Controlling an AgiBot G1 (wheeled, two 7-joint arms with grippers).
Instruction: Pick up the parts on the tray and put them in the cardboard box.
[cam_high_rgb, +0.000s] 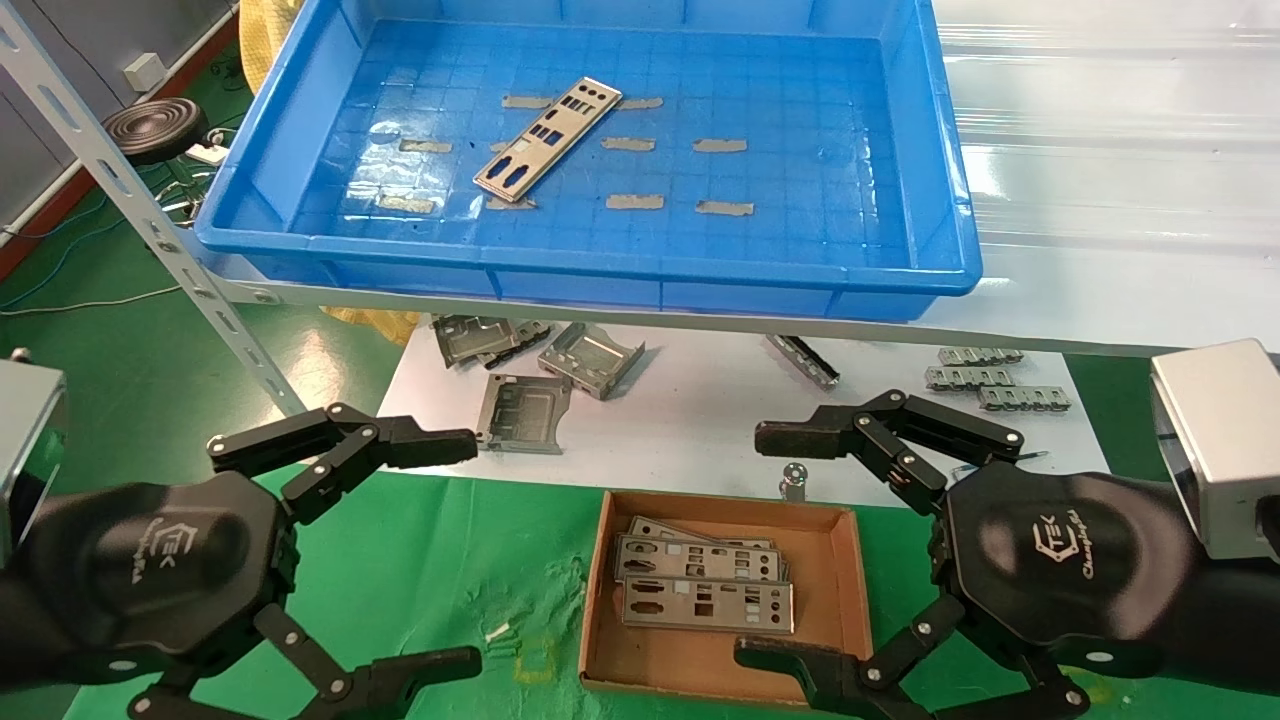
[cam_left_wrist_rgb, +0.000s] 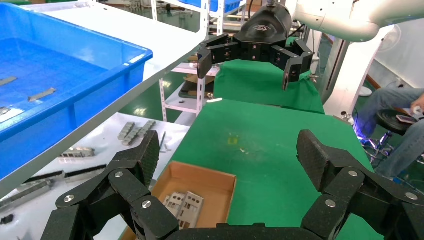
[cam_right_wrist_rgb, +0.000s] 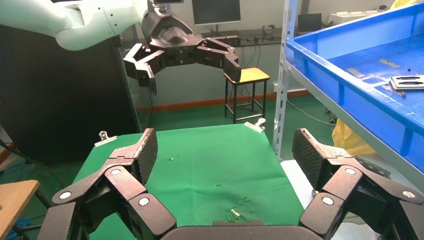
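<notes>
Silver parts (cam_high_rgb: 547, 138): one trayed, three boxed.

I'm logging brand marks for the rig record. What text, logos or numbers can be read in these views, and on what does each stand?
"TEK": on the back of the left claw, with a logo.
"TEK": on the back of the right claw, same logo.
Script line under each "TEK": too blurred to read.
Mark on the far claw housing in the left wrist view: unreadable.
Parts, tray, cardboard box: no text.

Both the left hand (cam_high_rgb: 470, 555) and the right hand (cam_high_rgb: 765, 545) are matte black, with hexagonal palms bearing white logos, linked fingers (cam_high_rgb: 425, 445) pinned by silver screws, textured pads, silver wrist blocks and glossy white arms.
</notes>
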